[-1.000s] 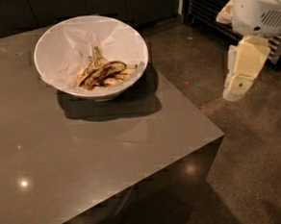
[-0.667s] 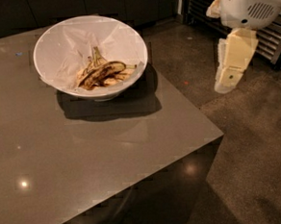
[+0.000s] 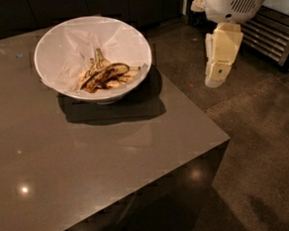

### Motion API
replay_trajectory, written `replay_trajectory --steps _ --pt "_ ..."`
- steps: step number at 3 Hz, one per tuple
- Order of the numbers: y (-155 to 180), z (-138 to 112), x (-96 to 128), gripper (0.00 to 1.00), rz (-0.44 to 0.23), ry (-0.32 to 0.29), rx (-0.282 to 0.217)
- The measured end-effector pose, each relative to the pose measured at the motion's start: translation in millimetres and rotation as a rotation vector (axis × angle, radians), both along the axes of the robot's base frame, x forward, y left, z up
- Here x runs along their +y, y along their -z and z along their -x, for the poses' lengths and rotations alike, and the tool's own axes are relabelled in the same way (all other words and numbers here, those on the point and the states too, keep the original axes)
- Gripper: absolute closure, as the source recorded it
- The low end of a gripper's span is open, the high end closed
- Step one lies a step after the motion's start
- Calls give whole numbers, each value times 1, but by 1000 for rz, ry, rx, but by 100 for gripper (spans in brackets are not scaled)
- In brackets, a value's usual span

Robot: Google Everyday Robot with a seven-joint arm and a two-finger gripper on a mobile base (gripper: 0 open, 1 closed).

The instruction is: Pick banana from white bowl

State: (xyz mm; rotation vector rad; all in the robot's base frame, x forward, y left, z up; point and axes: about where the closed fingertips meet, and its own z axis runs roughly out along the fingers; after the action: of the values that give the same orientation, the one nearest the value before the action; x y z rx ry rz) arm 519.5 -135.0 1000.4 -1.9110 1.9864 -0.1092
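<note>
hovering gripper point(image 3: 215, 79) beside table point(image 3: 88, 166) edge

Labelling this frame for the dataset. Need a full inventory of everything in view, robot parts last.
long curved overripe banana: one, yellow with brown-black blotches, in the bowl
pale peel scraps: a few, yellowish, one stem upright, beside the banana
wide round white bowl: one, white, paper-lined, on the table's far part
smooth grey table: one, grey, left and centre
speckled dark floor: brown-grey, right
slatted dark fixture: one, far right
gripper: one, cream, hanging above the floor right of the table, apart from the bowl
</note>
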Motion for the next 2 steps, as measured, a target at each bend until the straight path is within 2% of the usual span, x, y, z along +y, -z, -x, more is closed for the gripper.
replay_trajectory --steps 1,2 --pt "0 -4 4 0 -14 -14 -16" --pt "-3 -25 25 0 -1 -75 -36"
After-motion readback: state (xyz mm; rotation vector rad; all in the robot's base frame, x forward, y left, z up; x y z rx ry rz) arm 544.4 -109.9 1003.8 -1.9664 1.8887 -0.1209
